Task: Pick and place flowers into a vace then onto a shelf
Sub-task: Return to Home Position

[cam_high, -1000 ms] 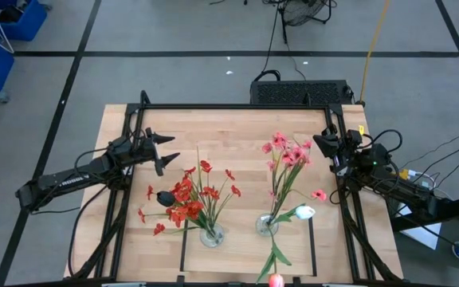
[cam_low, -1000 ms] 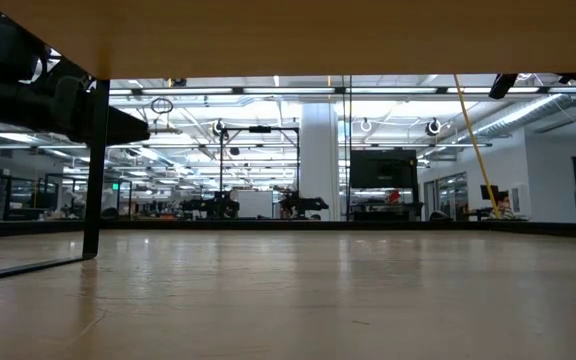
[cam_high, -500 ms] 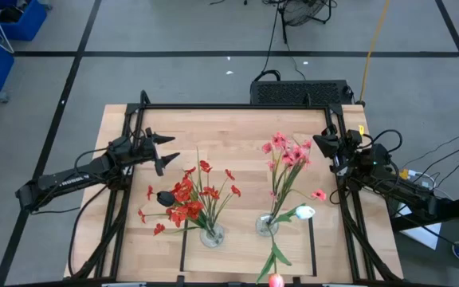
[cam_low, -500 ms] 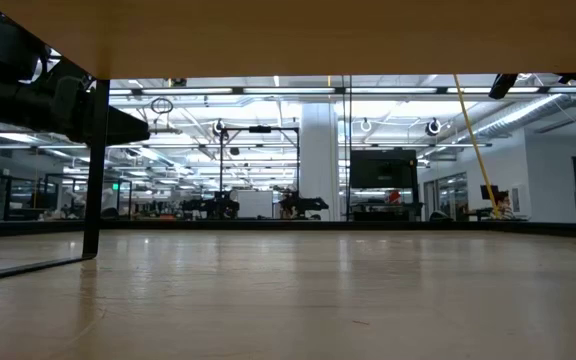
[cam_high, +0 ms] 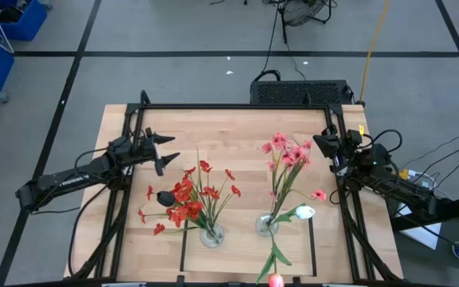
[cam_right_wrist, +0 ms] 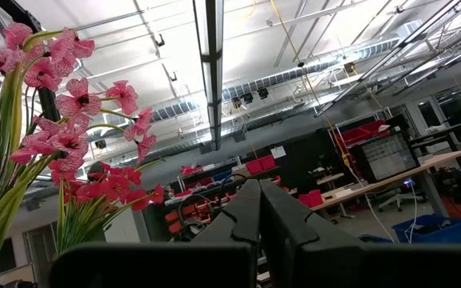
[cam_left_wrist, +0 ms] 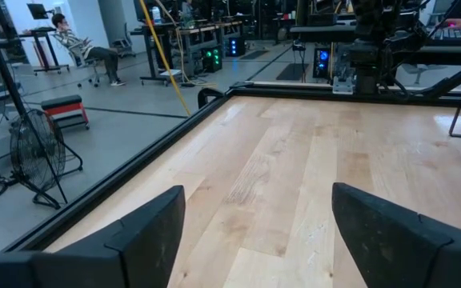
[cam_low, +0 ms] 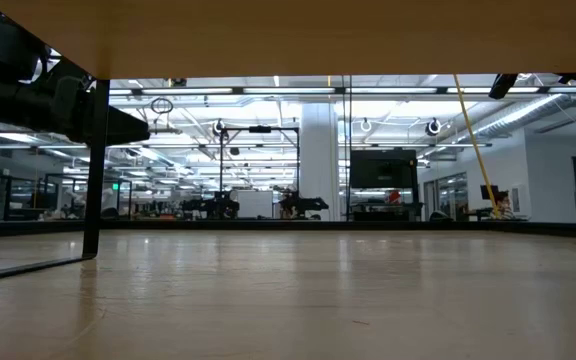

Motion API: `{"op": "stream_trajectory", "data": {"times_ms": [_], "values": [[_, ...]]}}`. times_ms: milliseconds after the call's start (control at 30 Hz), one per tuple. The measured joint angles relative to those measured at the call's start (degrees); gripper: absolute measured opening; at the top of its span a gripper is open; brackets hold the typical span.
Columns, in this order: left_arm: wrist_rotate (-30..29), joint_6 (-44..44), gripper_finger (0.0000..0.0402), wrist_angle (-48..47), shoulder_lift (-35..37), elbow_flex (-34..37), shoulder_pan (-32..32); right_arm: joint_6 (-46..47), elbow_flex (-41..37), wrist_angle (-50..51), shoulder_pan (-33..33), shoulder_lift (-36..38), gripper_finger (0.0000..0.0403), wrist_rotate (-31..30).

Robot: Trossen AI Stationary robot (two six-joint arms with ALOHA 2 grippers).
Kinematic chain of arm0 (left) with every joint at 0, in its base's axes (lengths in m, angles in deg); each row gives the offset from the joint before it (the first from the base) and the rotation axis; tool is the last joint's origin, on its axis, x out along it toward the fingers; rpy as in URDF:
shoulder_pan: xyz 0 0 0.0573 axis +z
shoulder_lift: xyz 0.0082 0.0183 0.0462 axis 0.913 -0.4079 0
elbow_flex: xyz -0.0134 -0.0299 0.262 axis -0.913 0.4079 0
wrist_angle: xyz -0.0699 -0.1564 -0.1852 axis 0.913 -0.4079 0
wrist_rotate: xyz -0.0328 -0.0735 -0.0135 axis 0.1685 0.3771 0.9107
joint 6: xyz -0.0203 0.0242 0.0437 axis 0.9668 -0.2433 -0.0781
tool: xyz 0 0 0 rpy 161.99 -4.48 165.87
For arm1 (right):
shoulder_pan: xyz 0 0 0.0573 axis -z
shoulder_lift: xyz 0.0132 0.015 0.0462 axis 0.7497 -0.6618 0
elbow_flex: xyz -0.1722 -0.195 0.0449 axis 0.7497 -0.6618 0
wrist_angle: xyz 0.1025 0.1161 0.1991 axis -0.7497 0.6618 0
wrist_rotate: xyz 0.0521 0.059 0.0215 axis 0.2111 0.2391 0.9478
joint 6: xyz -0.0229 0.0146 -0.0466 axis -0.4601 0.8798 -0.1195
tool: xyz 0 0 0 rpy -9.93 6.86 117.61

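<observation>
In the high view two small clear vases stand near the table's near edge, on the light-wood shelf [cam_high: 245, 259] between its thin black rails. The left vase [cam_high: 211, 235] holds the red blossom sprays [cam_high: 188, 201]. The right vase [cam_high: 266, 225] holds the pink sprays [cam_high: 287, 155], the white tulip bud [cam_high: 304, 212] and the pink-red tulip bud [cam_high: 276, 280], which leans toward the near edge. My left gripper [cam_high: 166, 148] [cam_left_wrist: 254, 240] hovers open over bare table, left of and beyond the red sprays. My right gripper [cam_high: 320, 142] [cam_right_wrist: 258, 212] is shut, just right of the pink sprays [cam_right_wrist: 54, 112].
A black frame [cam_high: 237, 106] runs along the table's far edge and both sides. The pink sprays stand between the two grippers. The low view looks out from under the shelf's board [cam_low: 288, 35], beside one black upright [cam_low: 93, 165].
</observation>
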Motion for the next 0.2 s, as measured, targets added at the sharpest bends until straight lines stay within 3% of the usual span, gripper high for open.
{"op": "stream_trajectory", "data": {"times_ms": [200], "values": [[0.0, 0.0, 0.0314, 0.0, 0.0, 0.0, 0.0, 0.0, 0.0, -0.02, 0.0, 0.0, 0.0, 0.02]]}}
